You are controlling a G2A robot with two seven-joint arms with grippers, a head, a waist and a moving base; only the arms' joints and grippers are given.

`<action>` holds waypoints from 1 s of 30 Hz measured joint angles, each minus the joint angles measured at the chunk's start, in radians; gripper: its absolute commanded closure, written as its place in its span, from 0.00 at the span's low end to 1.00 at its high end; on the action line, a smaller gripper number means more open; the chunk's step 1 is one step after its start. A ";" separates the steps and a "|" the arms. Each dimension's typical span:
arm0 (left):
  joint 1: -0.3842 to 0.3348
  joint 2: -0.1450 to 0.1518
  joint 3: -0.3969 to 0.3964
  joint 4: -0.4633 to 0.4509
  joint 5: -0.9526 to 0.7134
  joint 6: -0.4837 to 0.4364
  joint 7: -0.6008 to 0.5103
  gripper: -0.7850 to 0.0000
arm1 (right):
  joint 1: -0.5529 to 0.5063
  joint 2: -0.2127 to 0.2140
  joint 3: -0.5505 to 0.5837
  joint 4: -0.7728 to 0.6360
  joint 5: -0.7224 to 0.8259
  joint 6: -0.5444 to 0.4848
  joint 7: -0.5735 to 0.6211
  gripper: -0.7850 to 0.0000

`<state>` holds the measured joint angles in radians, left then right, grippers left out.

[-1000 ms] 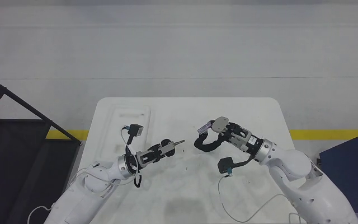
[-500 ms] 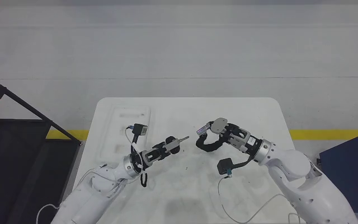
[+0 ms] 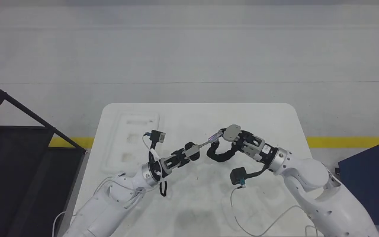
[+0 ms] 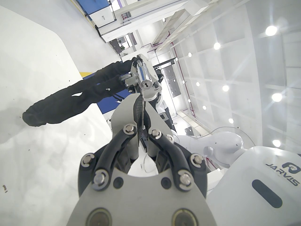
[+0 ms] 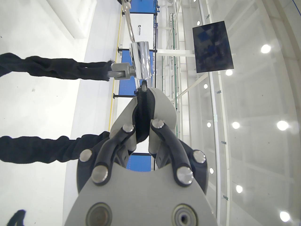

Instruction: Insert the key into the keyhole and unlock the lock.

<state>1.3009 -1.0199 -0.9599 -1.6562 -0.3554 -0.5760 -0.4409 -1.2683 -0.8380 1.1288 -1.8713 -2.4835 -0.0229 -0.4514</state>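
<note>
Left wrist view: the key (image 4: 142, 92), pinched edge-on in the nearly closed fingers (image 4: 124, 109) of the left gripper (image 4: 141, 99), seems likely to skid off the lock (image 4: 144, 77) or twist in the pads if its tip, touching right at the keyhole (image 4: 146, 85), meets it off-line. The right gripper (image 5: 143, 90) is clamped narrowly on the lock's other end, a small hold that a hard push might pivot. Both hang over the middle of the worktop (image 3: 266, 118), with the black sleeved cable (image 4: 70, 99) drooping above it.

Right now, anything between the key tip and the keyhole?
Nothing visible. The left gripper holds the key with its tip at the lock face, close by the open keyhole; the right gripper holds the lock.
</note>
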 measured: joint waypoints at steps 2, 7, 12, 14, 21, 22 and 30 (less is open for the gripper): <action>0.004 -0.002 -0.002 -0.001 0.000 -0.004 0.000 1.00 | -0.008 -0.003 0.005 -0.001 0.000 0.018 0.022 1.00; 0.019 -0.006 -0.013 -0.003 -0.025 -0.010 -0.010 1.00 | -0.039 -0.009 0.025 -0.003 0.013 0.073 0.076 1.00; 0.023 -0.010 -0.026 -0.002 -0.042 -0.010 -0.022 1.00 | -0.058 -0.014 0.034 -0.013 -0.018 0.069 0.120 1.00; 0.023 -0.012 -0.027 -0.001 -0.050 -0.008 -0.023 1.00 | -0.060 -0.016 0.030 -0.018 -0.035 0.057 0.132 1.00; 0.009 -0.026 -0.021 0.004 -0.079 0.011 -0.024 1.00 | -0.059 -0.017 0.027 -0.021 -0.049 0.043 0.140 1.00; 0.004 -0.029 -0.017 0.005 -0.088 0.015 -0.028 1.00 | -0.059 -0.017 0.027 -0.021 -0.049 0.043 0.139 1.00; -0.028 -0.051 0.013 0.034 -0.117 0.030 -0.038 1.00 | -0.059 -0.017 0.027 -0.021 -0.049 0.043 0.139 1.00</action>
<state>1.2730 -1.0705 -0.9469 -1.6223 -0.4728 -0.5458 -0.4792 -1.3275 -0.8555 1.1554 -1.8926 -2.5322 0.0204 -0.3119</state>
